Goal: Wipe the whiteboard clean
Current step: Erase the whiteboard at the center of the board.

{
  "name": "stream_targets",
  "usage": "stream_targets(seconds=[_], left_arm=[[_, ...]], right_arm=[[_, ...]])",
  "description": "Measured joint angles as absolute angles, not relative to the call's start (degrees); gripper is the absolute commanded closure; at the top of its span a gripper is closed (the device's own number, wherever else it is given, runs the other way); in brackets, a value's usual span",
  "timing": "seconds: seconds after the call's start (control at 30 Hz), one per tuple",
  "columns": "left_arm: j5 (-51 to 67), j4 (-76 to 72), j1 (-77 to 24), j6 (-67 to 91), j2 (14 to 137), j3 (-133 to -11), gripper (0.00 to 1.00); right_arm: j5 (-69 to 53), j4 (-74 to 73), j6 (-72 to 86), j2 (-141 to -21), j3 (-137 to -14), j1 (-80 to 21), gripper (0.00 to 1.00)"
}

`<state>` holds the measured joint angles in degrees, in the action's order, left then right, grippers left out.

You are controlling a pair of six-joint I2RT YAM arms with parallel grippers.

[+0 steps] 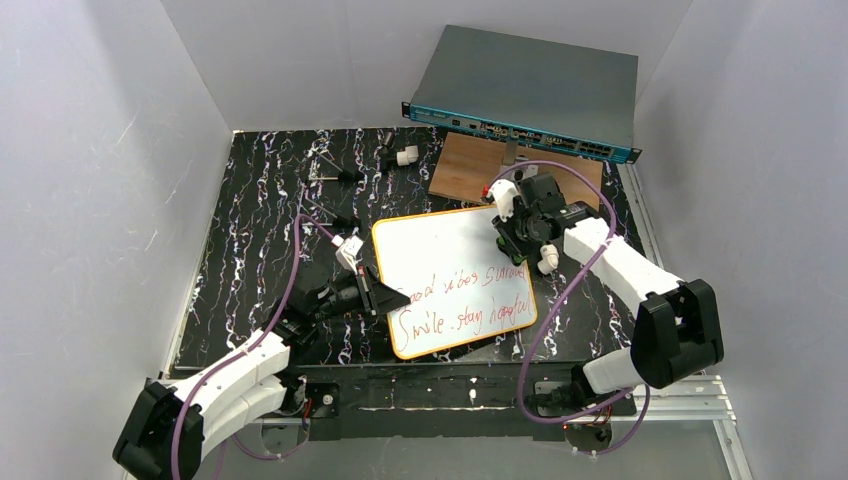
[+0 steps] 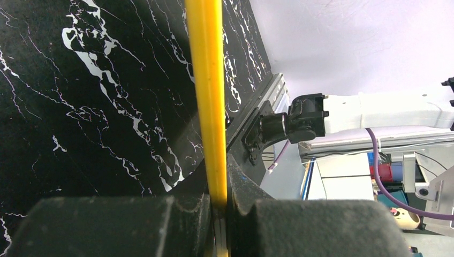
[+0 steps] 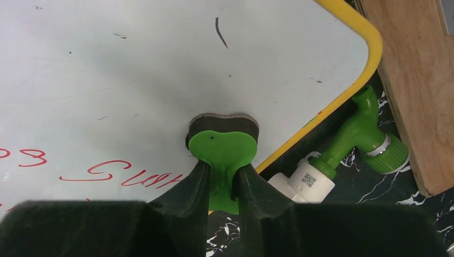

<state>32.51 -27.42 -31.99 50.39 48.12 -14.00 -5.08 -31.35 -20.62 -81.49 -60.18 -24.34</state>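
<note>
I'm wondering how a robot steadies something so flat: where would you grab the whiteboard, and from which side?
By the thin yellow frame on its left edge, coming in sideways from the left. The whiteboard is wide and thin, so only its rim fits between two fingers; the left end effector is shut there, clear of the green eraser.

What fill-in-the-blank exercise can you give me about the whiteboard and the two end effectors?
The left end effector is shut on the whiteboard's ____ frame.
The right end effector holds an eraser with a ____ handle on the whiteboard.
The handwriting on the whiteboard is ____ in colour.
Missing words: yellow; green; red.
</note>
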Motion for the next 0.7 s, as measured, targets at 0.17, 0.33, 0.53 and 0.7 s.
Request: stream_targets(seconds=[0.17, 0.33, 0.53, 0.7], left_arm=[[32.5, -27.4, -31.9, 50.6, 48.2, -14.0, 1.0], [32.6, -27.6, -31.8, 50.6, 48.4, -14.0, 1.0], [32.6, -28.1, -31.8, 50.4, 48.8, -14.0, 1.0], [32.8, -28.3, -31.8, 50.0, 48.8, -14.0, 1.0]], right_arm=[[-10.2, -32.7, -23.1, -81.5, -60.2, -24.1, 0.99], [-15.8, -34.6, -25.1, -81.1, -60.2, -26.0, 0.99], [-10.2, -31.6, -19.3, -81.1, -60.2, -23.9, 0.99], [-3.4, -28.3, -17.7, -81.8, -60.1, -21.4, 0.99]])
